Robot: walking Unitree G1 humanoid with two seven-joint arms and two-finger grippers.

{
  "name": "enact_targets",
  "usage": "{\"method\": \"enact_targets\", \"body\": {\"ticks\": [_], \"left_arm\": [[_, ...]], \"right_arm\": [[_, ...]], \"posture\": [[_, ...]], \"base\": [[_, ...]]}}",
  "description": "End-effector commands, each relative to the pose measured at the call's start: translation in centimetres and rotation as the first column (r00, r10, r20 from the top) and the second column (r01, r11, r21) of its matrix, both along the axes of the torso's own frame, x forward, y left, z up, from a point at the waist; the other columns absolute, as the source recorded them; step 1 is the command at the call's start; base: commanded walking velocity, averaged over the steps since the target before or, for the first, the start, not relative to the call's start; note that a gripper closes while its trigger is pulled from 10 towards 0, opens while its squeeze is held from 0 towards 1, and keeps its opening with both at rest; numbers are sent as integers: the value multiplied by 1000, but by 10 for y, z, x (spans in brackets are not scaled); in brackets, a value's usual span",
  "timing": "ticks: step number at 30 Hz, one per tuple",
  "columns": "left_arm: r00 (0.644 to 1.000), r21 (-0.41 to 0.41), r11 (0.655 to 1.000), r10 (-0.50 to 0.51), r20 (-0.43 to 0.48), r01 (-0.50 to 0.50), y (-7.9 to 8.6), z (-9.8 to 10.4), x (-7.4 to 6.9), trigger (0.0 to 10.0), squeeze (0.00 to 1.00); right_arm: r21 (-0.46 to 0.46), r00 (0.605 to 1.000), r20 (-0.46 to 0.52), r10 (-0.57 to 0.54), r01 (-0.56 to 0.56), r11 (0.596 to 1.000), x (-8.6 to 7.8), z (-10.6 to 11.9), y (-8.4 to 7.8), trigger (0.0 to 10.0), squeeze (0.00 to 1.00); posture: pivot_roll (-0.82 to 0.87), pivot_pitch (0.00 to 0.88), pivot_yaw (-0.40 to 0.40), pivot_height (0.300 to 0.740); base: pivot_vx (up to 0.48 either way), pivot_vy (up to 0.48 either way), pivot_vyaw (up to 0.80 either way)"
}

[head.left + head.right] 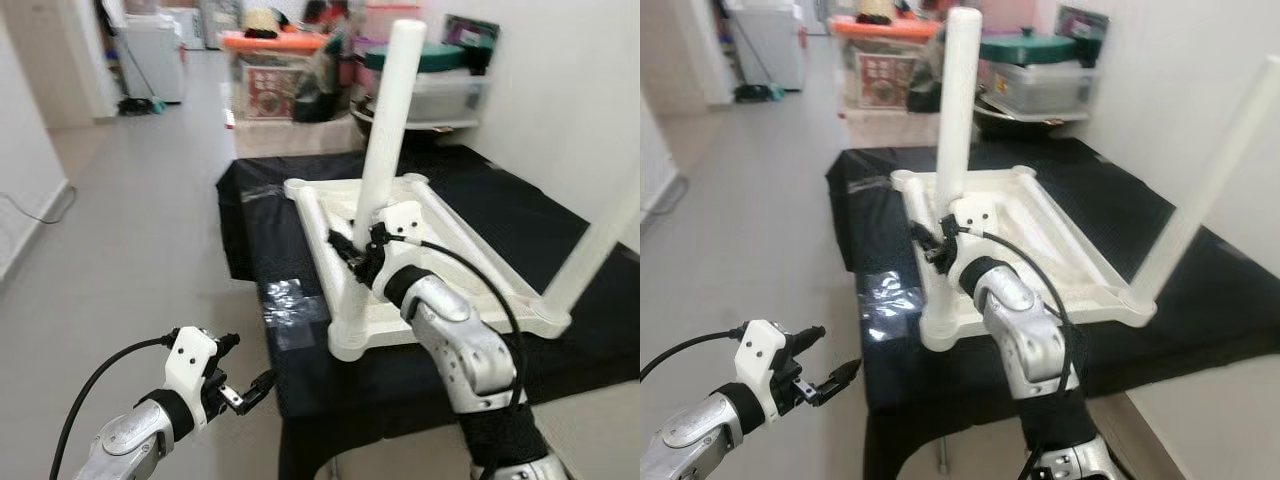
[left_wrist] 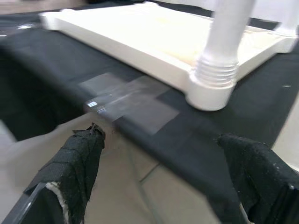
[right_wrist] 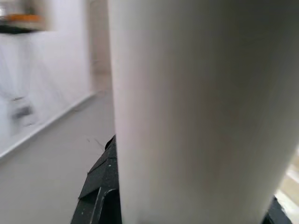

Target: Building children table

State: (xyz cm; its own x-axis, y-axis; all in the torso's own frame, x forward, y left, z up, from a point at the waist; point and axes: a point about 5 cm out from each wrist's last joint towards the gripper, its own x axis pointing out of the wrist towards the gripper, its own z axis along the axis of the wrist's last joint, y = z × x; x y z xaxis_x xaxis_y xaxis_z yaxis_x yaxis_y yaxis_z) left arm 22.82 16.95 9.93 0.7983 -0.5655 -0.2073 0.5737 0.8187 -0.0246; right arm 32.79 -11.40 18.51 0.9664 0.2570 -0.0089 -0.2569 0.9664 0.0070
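A white children's table top lies upside down on a table under a black cloth. One white leg stands upright in its near left corner, and its threaded base sits in the corner socket. My right gripper is shut on this leg low down; in the right wrist view the leg sits between the black fingers. A second white leg stands in the near right corner. My left gripper hangs open over the floor, below and left of the table's edge, holding nothing.
A patch of clear tape lies on the cloth at the near left edge. Boxes and lidded tubs are stacked behind the table. A white wall runs along the right. Open grey floor stretches to the left.
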Motion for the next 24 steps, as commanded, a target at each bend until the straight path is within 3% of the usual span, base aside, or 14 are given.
{"method": "enact_targets", "body": {"ticks": [1,3,9,13,14,15,16,21,22,24], "left_arm": [[1000,9,1000,15,3,-15,1,-1,0,10000,0],[1000,7,1000,25,4,-25,1,-1,1,10000,0],[1000,11,1000,28,0,-28,2,-2,1,10000,0],[999,17,999,32,0,-32,2,-3,3,10000,0],[999,18,999,34,1,-34,2,-3,4,10000,0],[999,18,999,34,1,-34,2,-3,4,10000,0],[999,20,999,35,1,-35,2,-3,4,10000,0],[999,28,999,34,-3,-34,3,-5,3,10000,0],[999,29,999,35,-3,-35,3,-5,3,10000,0],[999,29,999,35,-3,-35,4,-5,4,10000,0]], "right_arm": [[-142,954,-140,-266,247,959,-1,-39,-41,0,0],[-156,907,-140,-396,375,914,-6,-43,-48,0,0],[-158,894,-177,-412,388,908,-9,-47,-39,0,0],[-119,856,-270,-442,426,897,-9,-58,-32,0,0],[-120,852,-275,-447,431,895,-8,-58,-30,2118,0],[-120,852,-275,-447,431,895,-8,-58,-30,2118,0],[-131,851,-273,-449,429,894,-7,-57,-28,10000,0],[-112,841,-250,-480,467,877,-8,-51,-27,10000,0],[-93,839,-242,-487,479,873,-8,-48,-29,10000,1000],[-69,838,-230,-495,494,867,-8,-42,-32,10000,1000]], "posture": [[-8,0,-91,740],[-2,0,-88,740],[-6,0,-86,740],[4,0,-90,740],[4,0,-90,740],[4,0,-90,740],[4,0,-90,740],[1,0,-88,740],[-1,0,-86,740],[-3,0,-83,740]], "base": [[0,0,0],[0,0,0],[0,0,0],[0,0,0],[0,0,0],[0,0,0],[0,0,0],[0,0,0],[0,0,0],[0,0,0]]}}
